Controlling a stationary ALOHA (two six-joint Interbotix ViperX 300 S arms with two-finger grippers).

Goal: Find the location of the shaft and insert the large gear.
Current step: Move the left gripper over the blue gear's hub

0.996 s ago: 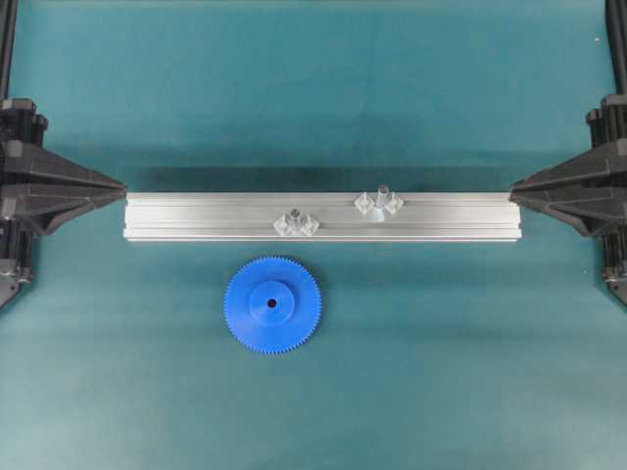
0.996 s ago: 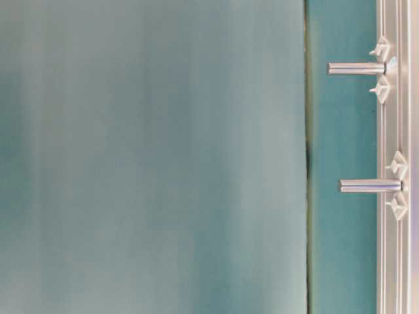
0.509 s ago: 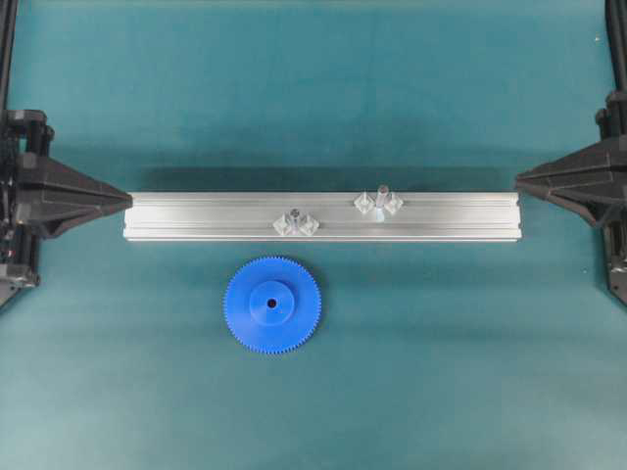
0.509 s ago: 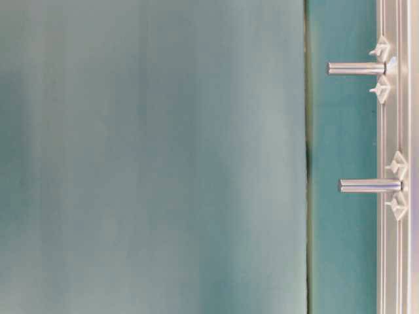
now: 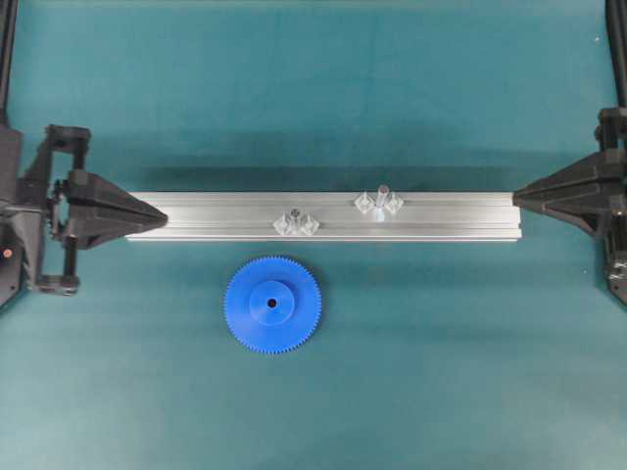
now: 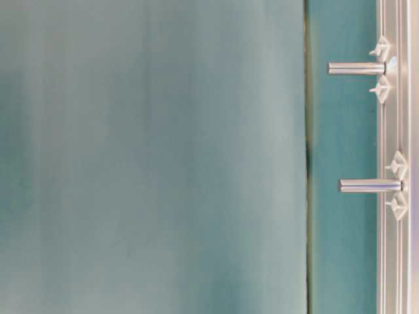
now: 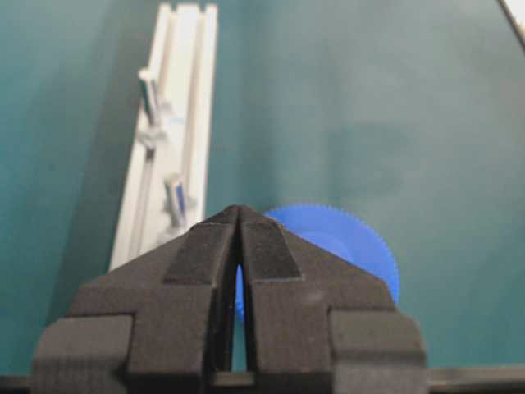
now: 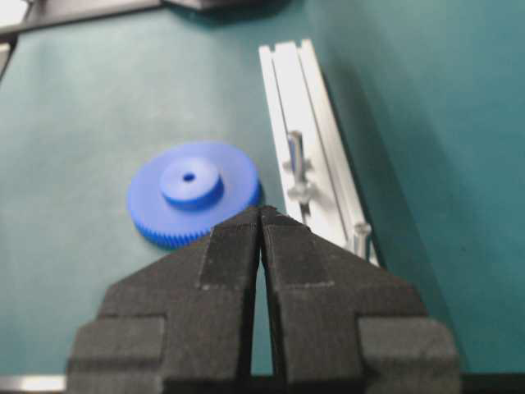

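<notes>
I see the gear (image 5: 272,305) lying flat, hub up, beside the rail (image 5: 323,216). The pin (image 5: 382,195) stands upright on it. My left gripper (image 5: 157,216) and right gripper (image 5: 516,196) are both pinched together, empty.

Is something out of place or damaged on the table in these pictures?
Nothing stands out. The large gear lies flat on the mat, teeth intact, in front of the aluminium rail, and the shaft and the other pin stand upright on it.

Rail (image 5: 441,217) across mid table, shaft (image 5: 382,196) on rail, right of 2nd pin (image 5: 293,215), large gear (image 5: 272,305) in front
</notes>
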